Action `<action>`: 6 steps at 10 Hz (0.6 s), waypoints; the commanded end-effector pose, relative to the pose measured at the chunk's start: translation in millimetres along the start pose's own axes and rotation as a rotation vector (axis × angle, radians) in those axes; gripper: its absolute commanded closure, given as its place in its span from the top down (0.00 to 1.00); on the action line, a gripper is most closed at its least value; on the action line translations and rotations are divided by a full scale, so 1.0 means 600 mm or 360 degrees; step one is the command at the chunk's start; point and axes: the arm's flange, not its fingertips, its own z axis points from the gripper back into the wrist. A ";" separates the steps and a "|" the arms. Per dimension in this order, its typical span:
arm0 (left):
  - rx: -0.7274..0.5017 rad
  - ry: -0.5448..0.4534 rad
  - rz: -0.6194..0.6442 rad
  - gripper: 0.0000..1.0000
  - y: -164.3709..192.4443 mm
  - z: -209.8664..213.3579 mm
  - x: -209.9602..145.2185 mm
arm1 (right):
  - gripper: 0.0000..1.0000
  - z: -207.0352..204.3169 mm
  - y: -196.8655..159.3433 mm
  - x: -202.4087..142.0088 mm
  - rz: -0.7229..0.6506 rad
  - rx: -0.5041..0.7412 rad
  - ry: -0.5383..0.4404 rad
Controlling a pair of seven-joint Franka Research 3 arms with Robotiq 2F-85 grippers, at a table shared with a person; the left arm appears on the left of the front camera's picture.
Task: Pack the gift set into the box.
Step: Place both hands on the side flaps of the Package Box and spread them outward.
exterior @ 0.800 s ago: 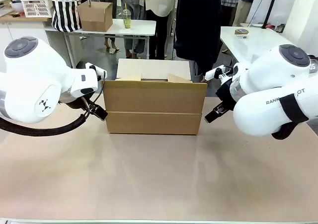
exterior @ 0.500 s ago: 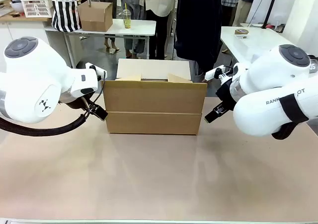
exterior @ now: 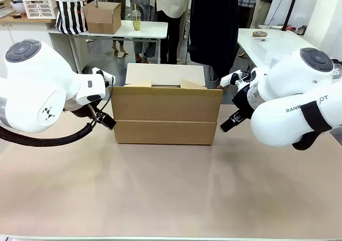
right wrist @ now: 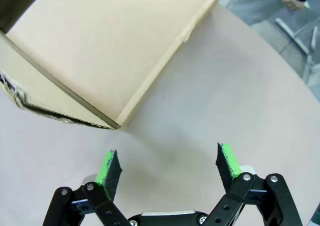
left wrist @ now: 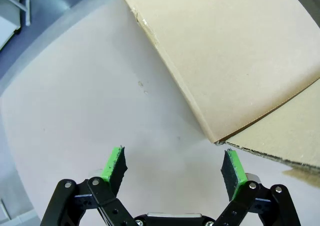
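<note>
Tan counter (exterior: 171, 187), middle, toward far side: box (exterior: 165, 118), brown cardboard, top flaps open. Left tool (left wrist: 173, 161): spread wide, empty, just beside box's left end. Right tool (right wrist: 167, 161): spread wide, empty, near box's right corner.

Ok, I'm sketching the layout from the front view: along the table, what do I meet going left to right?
left arm → left gripper → the box → right gripper → right arm
</note>
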 end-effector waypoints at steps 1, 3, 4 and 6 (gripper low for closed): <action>-0.0103 0.0083 -0.0001 1.00 -0.005 0.000 0.000 | 1.00 0.021 -0.009 -0.027 -0.0060 0.0030 0.0069; -0.0295 0.0382 0.0037 1.00 -0.014 0.031 -0.015 | 1.00 0.083 -0.017 -0.053 -0.0069 0.0283 0.0390; -0.0391 0.0308 0.0075 1.00 -0.017 0.065 -0.027 | 1.00 0.127 -0.011 -0.062 -0.0026 0.0242 0.0365; -0.0549 -0.0082 0.0012 1.00 -0.031 0.146 -0.059 | 1.00 0.212 0.000 -0.065 -0.0140 0.0472 -0.0159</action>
